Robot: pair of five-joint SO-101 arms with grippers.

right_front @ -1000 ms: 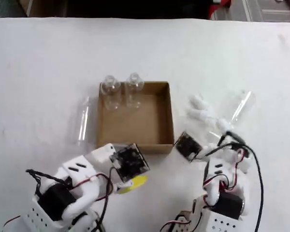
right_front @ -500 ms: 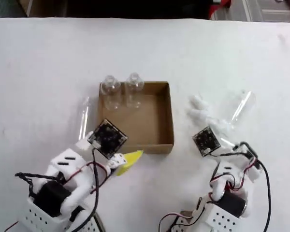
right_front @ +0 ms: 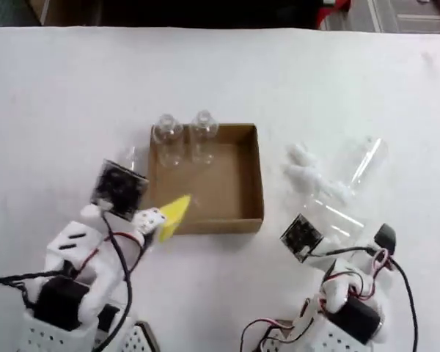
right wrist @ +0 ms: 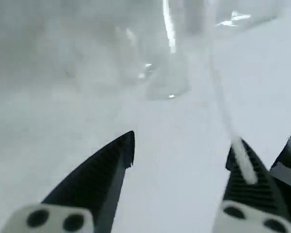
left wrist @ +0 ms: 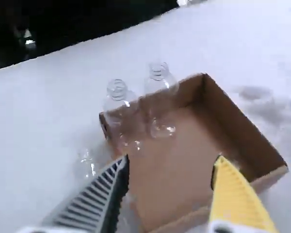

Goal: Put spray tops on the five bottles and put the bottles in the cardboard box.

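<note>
Left end effector (left wrist: 170, 162) and right end effector (right wrist: 182, 141), both spread and empty. Capping apparently not begun; next move calls for grasping a lying bottle (right_front: 126, 180) and a spray top (right_front: 302, 174).

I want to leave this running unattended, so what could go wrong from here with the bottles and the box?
1. The two bottles standing in the cardboard box have no tops. The open left gripper hangs over the box's near corner, so a finger might catch the wall and tip them.
2. The clear bottle lying by the spray tops barely stands out from the white table. The open right gripper could misjudge it and roll it away.
</note>
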